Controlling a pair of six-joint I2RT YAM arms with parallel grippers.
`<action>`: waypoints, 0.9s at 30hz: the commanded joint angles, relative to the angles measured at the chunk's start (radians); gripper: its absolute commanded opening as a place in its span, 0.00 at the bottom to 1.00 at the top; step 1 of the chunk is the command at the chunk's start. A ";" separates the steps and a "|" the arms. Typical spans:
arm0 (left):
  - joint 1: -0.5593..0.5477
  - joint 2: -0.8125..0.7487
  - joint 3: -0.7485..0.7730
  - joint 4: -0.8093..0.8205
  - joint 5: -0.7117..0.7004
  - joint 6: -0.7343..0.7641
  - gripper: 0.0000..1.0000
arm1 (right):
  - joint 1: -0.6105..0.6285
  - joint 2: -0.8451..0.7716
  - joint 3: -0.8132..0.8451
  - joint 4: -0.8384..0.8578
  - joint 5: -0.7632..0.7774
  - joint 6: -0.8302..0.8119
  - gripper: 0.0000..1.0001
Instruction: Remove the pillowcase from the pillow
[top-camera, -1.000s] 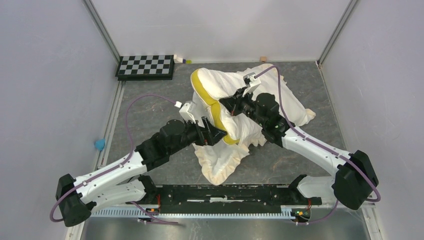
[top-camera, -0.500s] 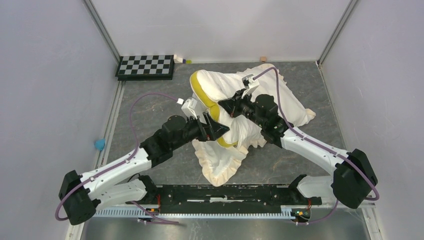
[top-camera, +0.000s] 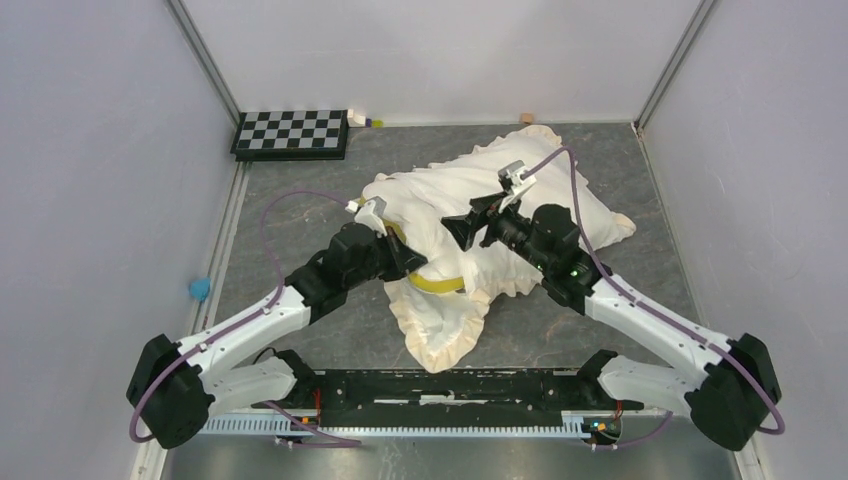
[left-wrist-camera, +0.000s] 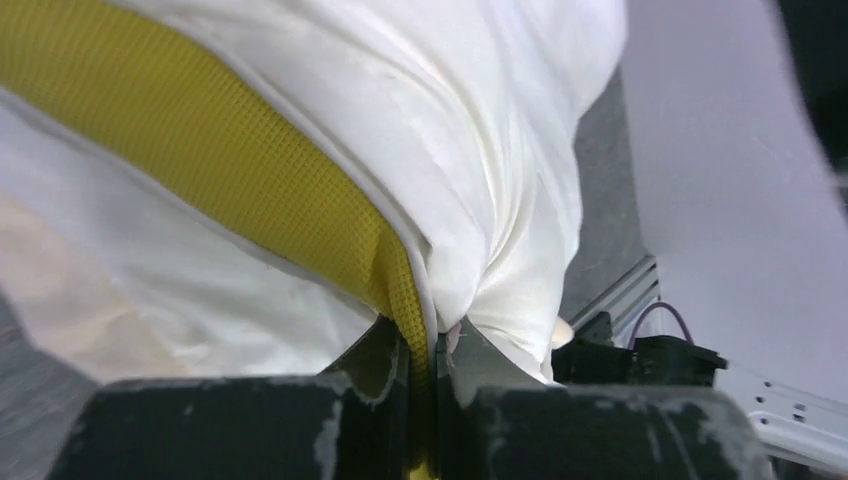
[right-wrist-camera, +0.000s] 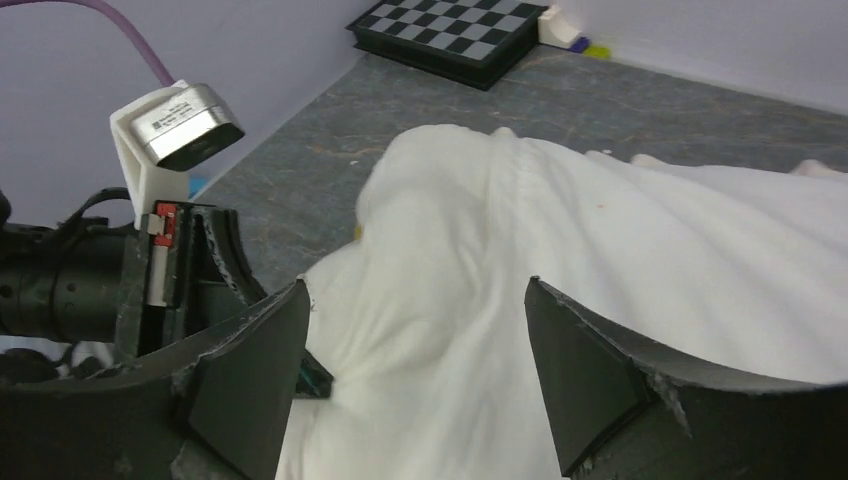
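Note:
The pillow lies slumped mid-table, cream-white, with its yellow band showing along the near edge. The pillowcase spreads as a cream frilled flap in front of it, and frill also runs round the far right side; how much of the pillow it still covers I cannot tell. My left gripper is shut on the yellow band, pinched between the jaws of the left gripper. My right gripper hovers open just above the white fabric; nothing sits between the fingers of the right gripper.
A checkerboard lies at the back left, with small blocks by the back wall. A blue object sits at the left wall. Enclosure walls stand on three sides, and a black rail runs along the near edge.
The pillow's raised yellow-edged end has sagged but is still held up. The right gripper let go and opened, drawing back slightly. The left gripper moved in and shut on the yellow band.

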 joint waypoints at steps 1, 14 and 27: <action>0.082 -0.078 -0.050 -0.029 0.051 0.034 0.02 | 0.001 -0.109 -0.056 -0.125 0.152 -0.186 0.86; 0.186 -0.228 -0.146 -0.253 -0.068 0.038 0.02 | 0.001 -0.234 -0.206 -0.291 0.427 -0.197 0.98; 0.252 -0.307 -0.186 -0.346 -0.170 -0.033 0.87 | 0.001 -0.165 -0.177 -0.360 0.414 -0.184 0.98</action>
